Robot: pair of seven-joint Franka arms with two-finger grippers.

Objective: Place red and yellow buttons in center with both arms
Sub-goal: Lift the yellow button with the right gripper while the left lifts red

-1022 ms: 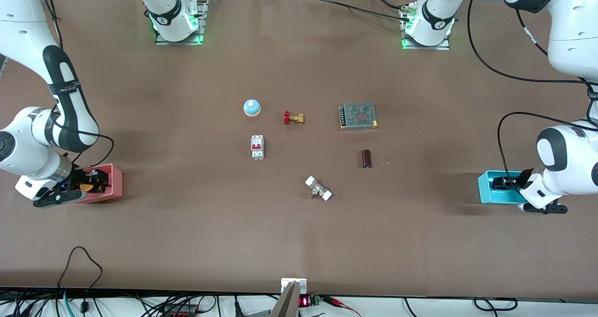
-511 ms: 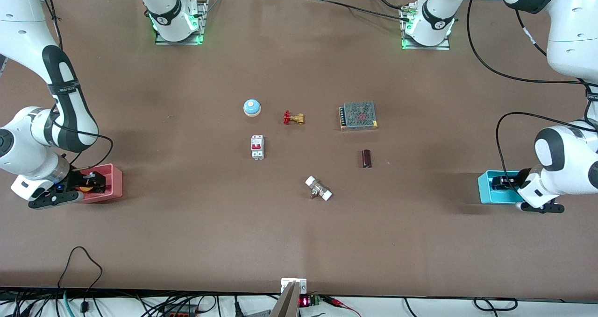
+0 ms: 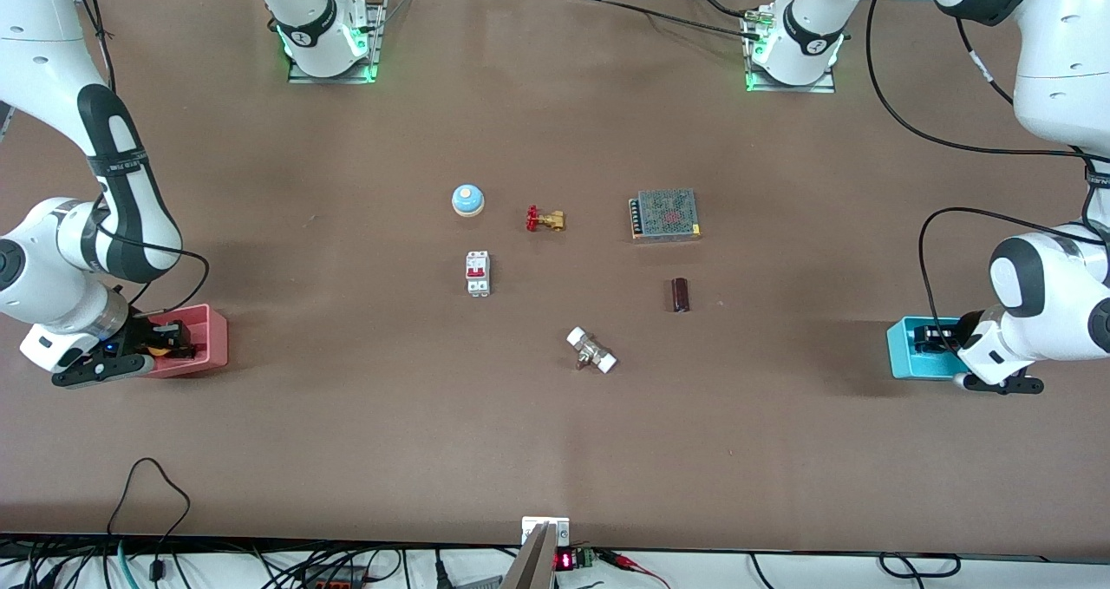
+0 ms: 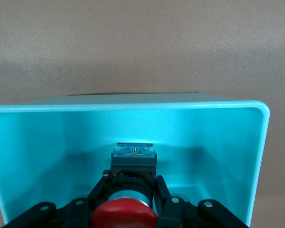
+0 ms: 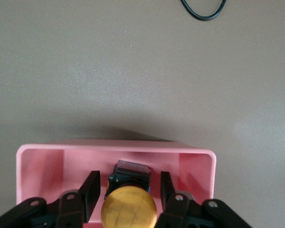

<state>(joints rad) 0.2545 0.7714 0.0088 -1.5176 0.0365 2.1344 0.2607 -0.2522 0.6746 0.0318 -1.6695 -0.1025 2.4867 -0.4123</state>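
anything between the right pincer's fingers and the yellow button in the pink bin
Nothing. In the right wrist view the right pincer is in the pink bin, fingers flanking the yellow button with only narrow open gaps.

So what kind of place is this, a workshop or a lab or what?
Most likely a robotics lab bench. Two white arms are bolted to a brown table, the right gripper in a pink bin and the left gripper in a cyan bin, with electrical parts like a circuit breaker laid out between them.
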